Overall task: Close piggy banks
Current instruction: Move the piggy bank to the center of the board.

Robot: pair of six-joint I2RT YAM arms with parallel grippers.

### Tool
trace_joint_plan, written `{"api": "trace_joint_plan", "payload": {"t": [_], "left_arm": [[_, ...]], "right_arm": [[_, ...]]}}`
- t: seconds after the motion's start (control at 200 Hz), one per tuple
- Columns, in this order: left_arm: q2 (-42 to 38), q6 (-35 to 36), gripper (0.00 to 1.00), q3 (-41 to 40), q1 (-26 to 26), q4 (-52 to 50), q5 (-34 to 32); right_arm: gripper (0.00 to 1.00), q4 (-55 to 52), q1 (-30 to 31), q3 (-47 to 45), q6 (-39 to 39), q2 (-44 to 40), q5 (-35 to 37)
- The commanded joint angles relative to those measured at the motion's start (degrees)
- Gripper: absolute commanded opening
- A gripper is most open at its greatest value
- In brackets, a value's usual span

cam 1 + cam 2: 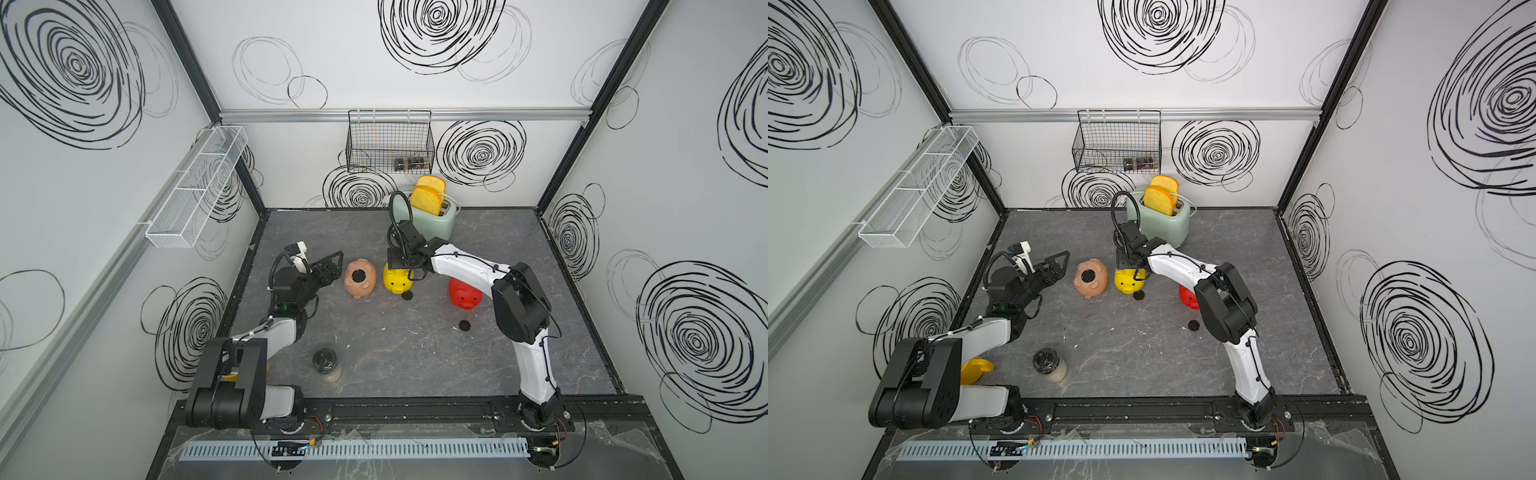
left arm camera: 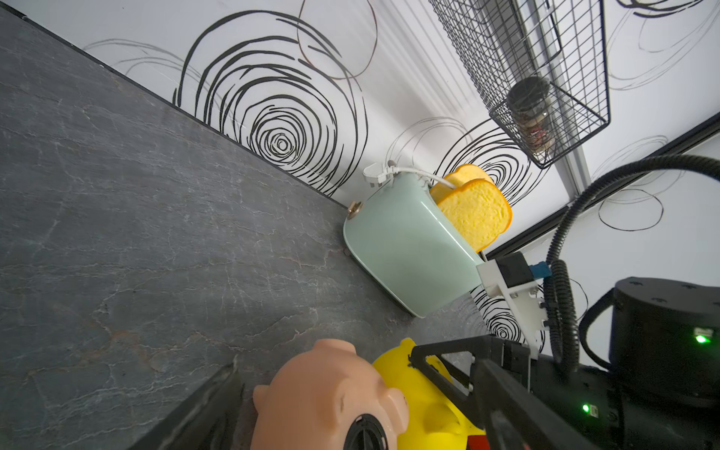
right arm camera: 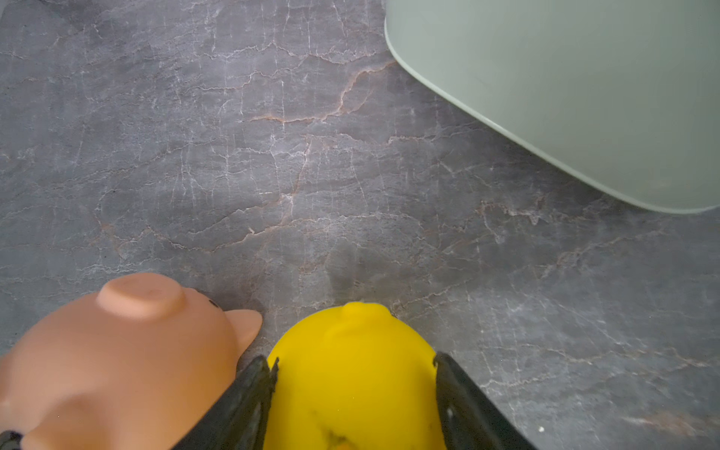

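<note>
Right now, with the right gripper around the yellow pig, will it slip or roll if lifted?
The yellow pig looks like smooth, rounded plastic, so it may squirt from the right gripper, whose fingers sit on curved flanks. A coin bank, so probably hollow, light. Released on the table, it could rock or roll.

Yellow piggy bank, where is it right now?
In both top views the yellow piggy bank sits mid-table between the pink piggy bank and the red piggy bank, in front of the toaster, with the right gripper part open around it.
</note>
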Motion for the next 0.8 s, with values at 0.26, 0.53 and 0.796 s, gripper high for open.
{"api": "trace_joint_plan", "payload": {"t": [0.26,0.53,0.796], "left_arm": [[0.9,-0.7,0.96,0.1,0.5,3.8,0.8],[1.7,-1.2,0.96,0.4,0.6,3.8,1.1],[1.7,-1.3,0.96,0.3,0.7,3.7,1.2]], "right_arm": [[0.68,-6.5,-0.3,0.7,-7.8,2.1,1.8],[0.77,-7.0,0.1,3.3,-8.4,1.1,0.0],[0.99,-9.0,1.7,5.7,-7.1,1.5,2.0]]}}
